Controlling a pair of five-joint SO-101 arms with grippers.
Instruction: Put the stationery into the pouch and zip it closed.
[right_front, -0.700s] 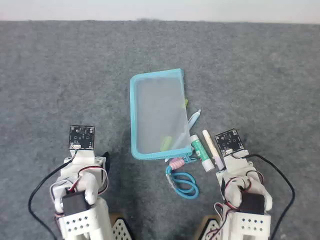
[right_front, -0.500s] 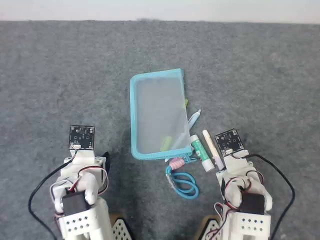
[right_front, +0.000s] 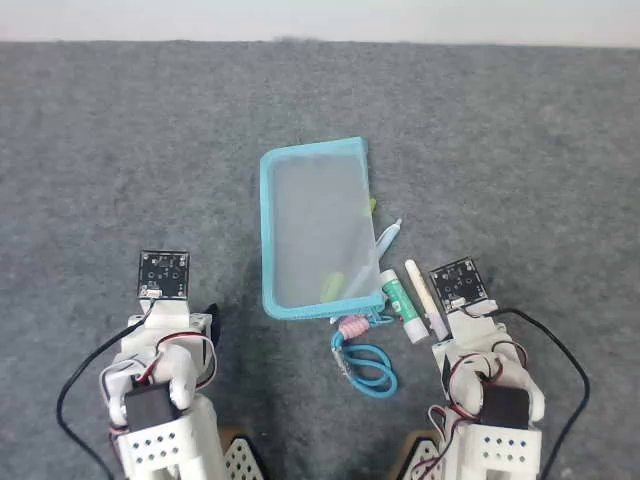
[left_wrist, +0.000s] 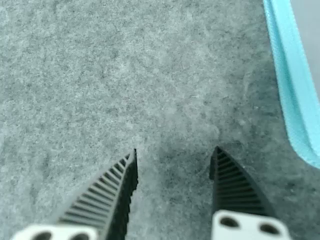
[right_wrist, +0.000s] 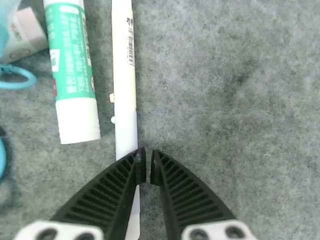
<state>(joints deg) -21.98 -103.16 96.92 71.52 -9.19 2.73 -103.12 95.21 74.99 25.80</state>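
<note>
High view: a teal pouch (right_front: 315, 230) is seen on the grey surface (right_front: 120, 150), ahead between both sets of jaws. Left wrist view: left jaws spread, empty. Right wrist view: right jaws clenched, seemingly on nothing; white pen (right_wrist: 124, 85) and glue stick (right_wrist: 72, 80) just ahead.

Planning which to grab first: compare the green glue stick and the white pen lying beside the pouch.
The glue stick is thick and short; the white pen is slim and longer. The glue stick has a green label and a white end; the pen is white nearly all over. Both lie flat on the grey mat, side by side and roughly parallel, outside the pouch.
</note>
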